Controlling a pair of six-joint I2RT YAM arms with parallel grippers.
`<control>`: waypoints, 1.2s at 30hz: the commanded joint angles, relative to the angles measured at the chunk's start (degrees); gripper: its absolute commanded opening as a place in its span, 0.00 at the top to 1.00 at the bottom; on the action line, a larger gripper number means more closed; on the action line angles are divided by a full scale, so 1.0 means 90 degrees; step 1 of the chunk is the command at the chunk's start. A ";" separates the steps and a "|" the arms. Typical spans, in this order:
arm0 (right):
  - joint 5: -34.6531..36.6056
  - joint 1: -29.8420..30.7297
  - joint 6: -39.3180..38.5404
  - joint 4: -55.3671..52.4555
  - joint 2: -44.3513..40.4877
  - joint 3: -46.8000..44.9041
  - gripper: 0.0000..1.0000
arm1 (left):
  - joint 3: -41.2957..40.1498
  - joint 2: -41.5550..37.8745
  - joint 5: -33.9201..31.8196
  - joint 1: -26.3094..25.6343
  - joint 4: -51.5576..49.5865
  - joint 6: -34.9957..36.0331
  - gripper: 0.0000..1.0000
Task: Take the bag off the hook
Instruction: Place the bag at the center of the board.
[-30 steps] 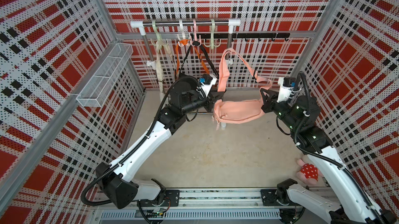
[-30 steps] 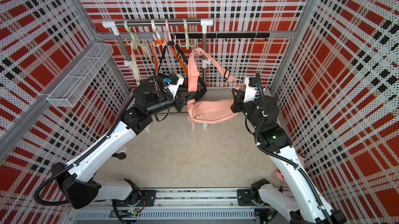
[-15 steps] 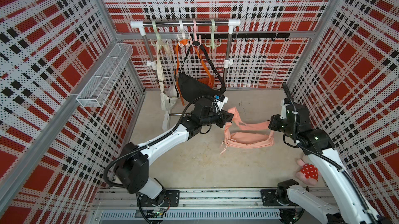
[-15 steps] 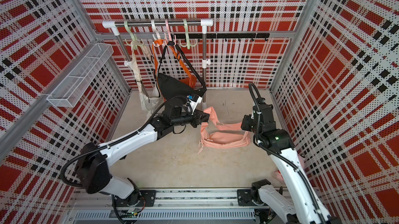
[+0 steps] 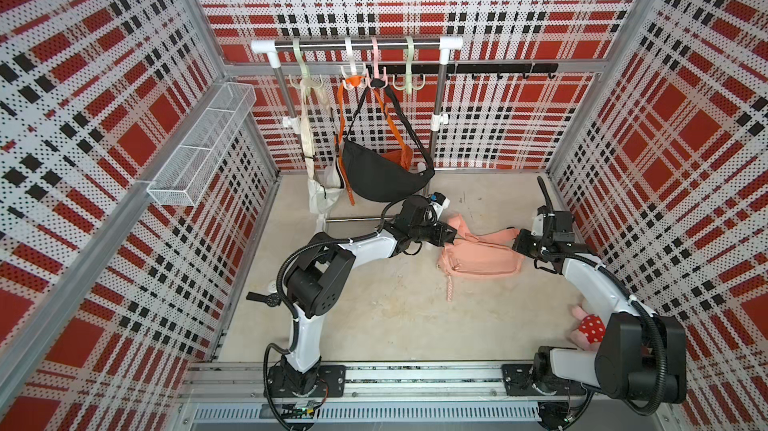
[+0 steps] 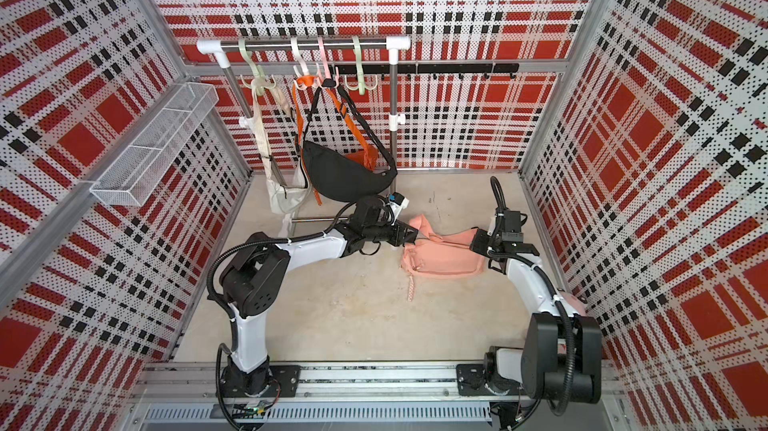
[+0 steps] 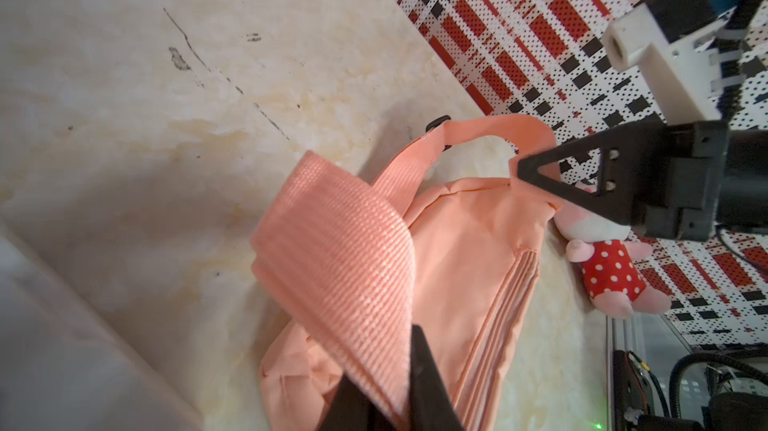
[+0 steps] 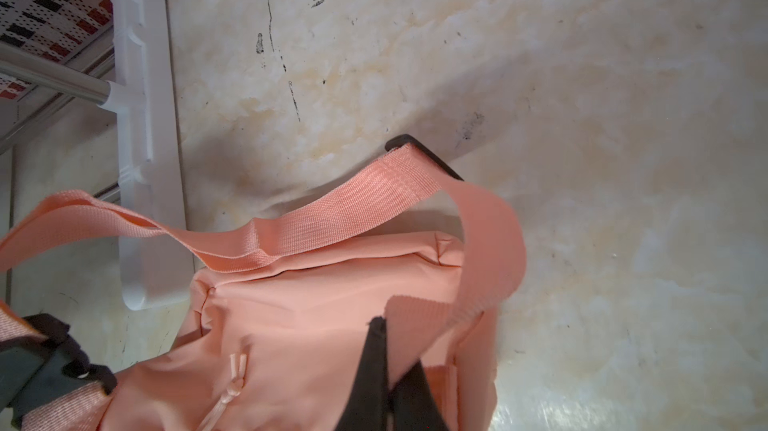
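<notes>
Between left pincer (image 5: 453,238) and right pincer (image 5: 517,243), bag (image 5: 482,260), seemingly on floor (image 5: 395,308)

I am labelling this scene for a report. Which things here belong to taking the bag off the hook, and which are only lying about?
Belong to the job:
- pink bag, already off the rail
- left gripper and right gripper, both shut on it
- hook rail

Just there:
- black bag, orange bag and white bag, all hanging
- plush toy
- wire basket
</notes>
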 commanded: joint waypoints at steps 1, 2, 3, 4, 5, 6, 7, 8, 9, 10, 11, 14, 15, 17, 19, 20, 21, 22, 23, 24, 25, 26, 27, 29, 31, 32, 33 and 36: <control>-0.0138 -0.0153 -0.0195 0.0372 0.0042 -0.0105 1.00 | 0.0068 0.0108 0.0122 -0.0010 0.0399 -0.0081 1.00; -0.0168 -0.0221 -0.0189 0.0394 0.0047 -0.0104 1.00 | 0.0101 0.0148 0.0152 -0.0018 0.0409 -0.0081 1.00; -0.0171 -0.0270 -0.0174 0.0430 0.0049 -0.0104 1.00 | 0.0139 0.0173 0.0161 -0.0019 0.0412 -0.0081 1.00; -0.0171 -0.0320 -0.0171 0.0473 0.0047 -0.0099 1.00 | 0.0193 0.0207 0.0146 -0.0034 0.0422 -0.0081 1.00; -0.0161 -0.0369 -0.0177 0.0508 0.0053 -0.0077 1.00 | 0.0256 0.0250 0.0135 -0.0047 0.0430 -0.0081 1.00; -0.0166 -0.0421 -0.0183 0.0523 0.0094 -0.0049 1.00 | 0.0326 0.0292 0.0135 -0.0057 0.0426 -0.0081 1.00; -0.0180 -0.0504 -0.0205 0.0539 0.0124 -0.0005 1.00 | 0.0420 0.0349 0.0158 -0.0077 0.0425 -0.0081 1.00; -0.0190 -0.0575 -0.0233 0.0554 0.0160 0.0031 1.00 | 0.0526 0.0416 0.0169 -0.0097 0.0422 -0.0081 1.00; -0.0188 -0.0648 -0.0253 0.0579 0.0186 0.0074 1.00 | 0.0618 0.0483 0.0174 -0.0130 0.0412 -0.0081 1.00; -0.0205 -0.0724 -0.0268 0.0610 0.0231 0.0117 1.00 | 0.0734 0.0547 0.0183 -0.0169 0.0399 -0.0081 1.00; -0.0233 -0.0781 -0.0289 0.0630 0.0277 0.0155 1.00 | 0.0838 0.0620 0.0184 -0.0201 0.0386 -0.0077 1.00; -0.0312 -0.0919 -0.0358 0.0614 0.0424 0.0290 1.00 | 0.1075 0.0792 0.0174 -0.0302 0.0349 -0.0081 1.00; -0.0299 -0.0924 -0.0383 0.0595 0.0464 0.0311 1.00 | 0.1128 0.0840 0.0176 -0.0329 0.0344 -0.0081 1.00; -0.0239 -0.0939 -0.0432 0.0546 0.0499 0.0305 1.00 | 0.1224 0.0910 0.0184 -0.0370 0.0301 -0.0067 1.00; -0.0163 -0.0961 -0.0421 0.0499 0.0484 0.0297 1.00 | 0.1317 0.0966 0.0193 -0.0399 0.0235 -0.0052 0.97; -0.0161 -0.0971 -0.0424 0.0479 0.0458 0.0297 0.99 | 0.1334 0.0955 0.0198 -0.0408 0.0232 -0.0052 0.94; -0.0156 -0.0973 -0.0425 0.0443 0.0438 0.0320 0.94 | 0.1334 0.0932 0.0194 -0.0410 0.0231 -0.0044 0.89; -0.0134 -0.0979 -0.0444 0.0404 0.0409 0.0351 0.90 | 0.1320 0.0901 0.0193 -0.0420 0.0249 -0.0033 0.83; -0.0083 -0.0979 -0.0453 0.0367 0.0379 0.0383 0.84 | 0.1315 0.0876 0.0195 -0.0429 0.0255 -0.0023 0.78; -0.0024 -0.0981 -0.0481 0.0319 0.0364 0.0436 0.72 | 0.1315 0.0847 0.0226 -0.0430 0.0251 -0.0009 0.72; 0.0053 -0.0980 -0.0511 0.0232 0.0355 0.0502 0.61 | 0.1324 0.0822 0.0250 -0.0430 0.0233 0.0020 0.68; 0.0123 -0.0989 -0.0536 0.0143 0.0348 0.0575 0.56 | 0.1323 0.0785 0.0245 -0.0430 0.0199 0.0043 0.65; 0.0195 -0.0990 -0.0551 0.0038 0.0336 0.0656 0.52 | 0.1316 0.0736 0.0223 -0.0430 0.0160 0.0080 0.63; 0.0291 -0.0992 -0.0545 -0.0138 0.0281 0.0786 0.47 | 0.1301 0.0606 0.0180 -0.0412 0.0094 0.0136 0.59; 0.0307 -0.0992 -0.0542 -0.0274 0.0184 0.0893 0.44 | 0.1202 0.0441 0.0136 -0.0393 0.0087 0.0179 0.26; 0.0302 -0.0989 -0.0551 -0.0340 0.0120 0.0934 0.43 | 0.1134 0.0347 0.0135 -0.0381 0.0112 0.0186 0.23; 0.0330 -0.0991 -0.0552 -0.0401 0.0052 0.0965 0.42 | 0.1063 0.0233 0.0135 -0.0371 0.0142 0.0207 0.21; 0.0475 -0.0992 -0.0542 -0.0632 -0.0136 0.1055 0.39 | 0.0909 -0.0004 0.0096 -0.0354 0.0127 0.0278 0.02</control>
